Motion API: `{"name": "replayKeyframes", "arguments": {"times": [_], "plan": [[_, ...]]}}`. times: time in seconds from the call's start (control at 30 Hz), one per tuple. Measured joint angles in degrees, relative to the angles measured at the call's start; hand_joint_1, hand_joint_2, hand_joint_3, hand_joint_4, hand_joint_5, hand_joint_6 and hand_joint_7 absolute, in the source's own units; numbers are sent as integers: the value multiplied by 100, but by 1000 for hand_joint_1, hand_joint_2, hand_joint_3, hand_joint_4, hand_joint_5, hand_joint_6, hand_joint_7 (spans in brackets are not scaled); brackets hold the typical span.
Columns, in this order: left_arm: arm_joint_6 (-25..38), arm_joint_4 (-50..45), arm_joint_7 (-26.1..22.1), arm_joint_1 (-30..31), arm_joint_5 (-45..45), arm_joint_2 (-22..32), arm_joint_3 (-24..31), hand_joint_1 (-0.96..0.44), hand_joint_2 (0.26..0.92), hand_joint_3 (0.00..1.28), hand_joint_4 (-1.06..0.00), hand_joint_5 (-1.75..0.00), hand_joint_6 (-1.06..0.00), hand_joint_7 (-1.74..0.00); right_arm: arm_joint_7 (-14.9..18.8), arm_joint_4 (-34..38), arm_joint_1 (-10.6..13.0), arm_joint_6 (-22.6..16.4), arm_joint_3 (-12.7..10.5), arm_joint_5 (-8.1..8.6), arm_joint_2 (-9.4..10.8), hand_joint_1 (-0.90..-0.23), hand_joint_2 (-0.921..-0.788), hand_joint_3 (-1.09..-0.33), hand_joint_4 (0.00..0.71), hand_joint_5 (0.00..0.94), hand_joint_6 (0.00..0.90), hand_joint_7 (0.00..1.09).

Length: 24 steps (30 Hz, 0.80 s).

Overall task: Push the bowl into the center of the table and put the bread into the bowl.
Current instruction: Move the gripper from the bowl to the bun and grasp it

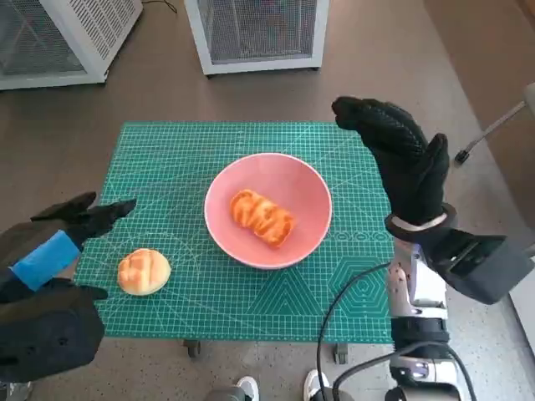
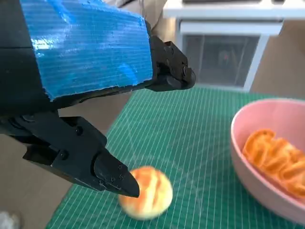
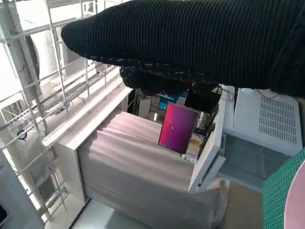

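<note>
1. At the desk's [image 1: 167, 317] near left edge, our left hand [image 1: 79, 221] hovers empty, fingers apart, just beside the round bread [image 1: 144, 271], likely lining up a grasp.
2. Farther in, the pink bowl [image 1: 288, 184] sits about central, already holding one bread piece [image 1: 262, 217].
3. Beyond it, our right hand [image 1: 401, 154] hangs raised, fingers spread, holding nothing, presumably staying clear.

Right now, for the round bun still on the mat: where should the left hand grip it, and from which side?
Grip the round bun across its widest middle, coming from above. It sits alone on the green mat, sides exposed, and the left hand hovers open nearby, probably the closer hand.
</note>
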Motion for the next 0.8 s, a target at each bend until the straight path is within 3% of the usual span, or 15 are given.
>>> {"name": "replayKeyframes", "arguments": {"times": [0.27,0.8], "plan": [[59,44,56,158,-8,-2,-269,117,717,3,-108,-1,-283,0,82,37,-1,8,-8,84,-2,-685,-921,-790,208,0,144,328],[-158,640,604,193,102,-39,-1054,42,717,2,-102,0,-270,0,104,114,-3,-3,-35,86,-30,-678,-921,-793,209,0,137,342]]}}
